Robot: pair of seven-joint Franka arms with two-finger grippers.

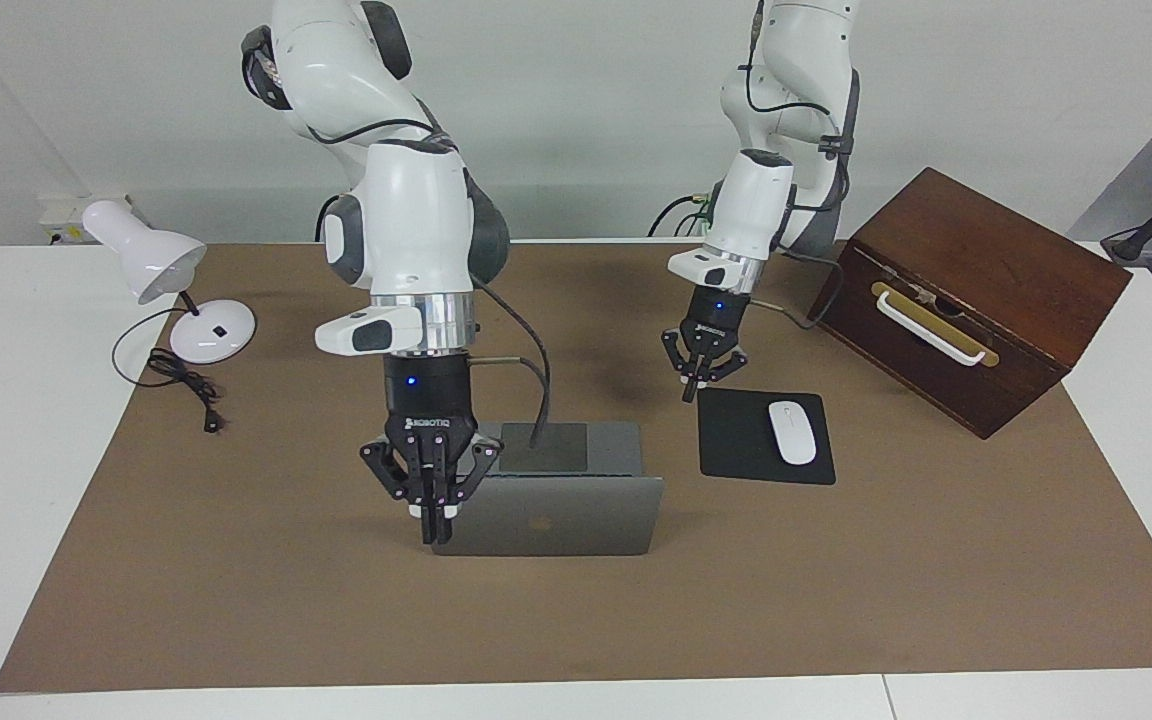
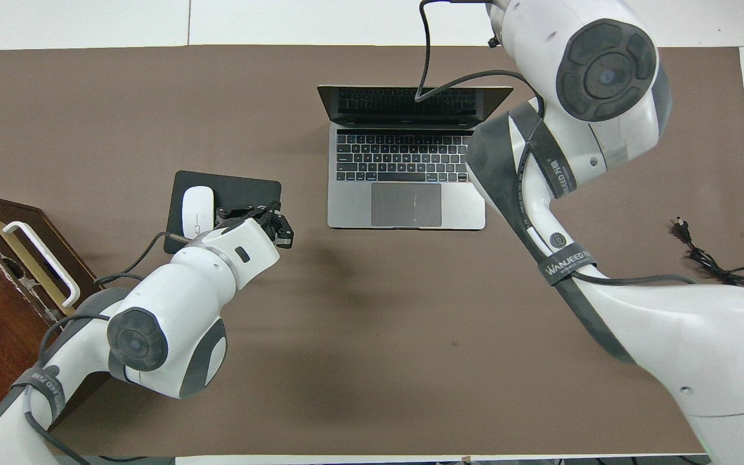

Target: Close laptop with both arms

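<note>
The silver-grey laptop (image 1: 556, 515) stands open in the middle of the brown mat, its lid upright and the apple logo on its outer face. The overhead view shows its keyboard and trackpad (image 2: 405, 203). My right gripper (image 1: 431, 530) hangs fingers down, shut and empty, in the air, well above and beyond the laptop's lid. In the overhead view that gripper is out of the picture, past the top edge. My left gripper (image 1: 691, 392) is shut and empty, over the mouse pad's corner nearest the laptop; it also shows in the overhead view (image 2: 278, 226).
A black mouse pad (image 1: 736, 445) with a white mouse (image 1: 792, 432) lies beside the laptop toward the left arm's end. A brown wooden box (image 1: 976, 300) stands at that end. A white desk lamp (image 1: 151, 260) and its black cord (image 1: 186, 385) are at the right arm's end.
</note>
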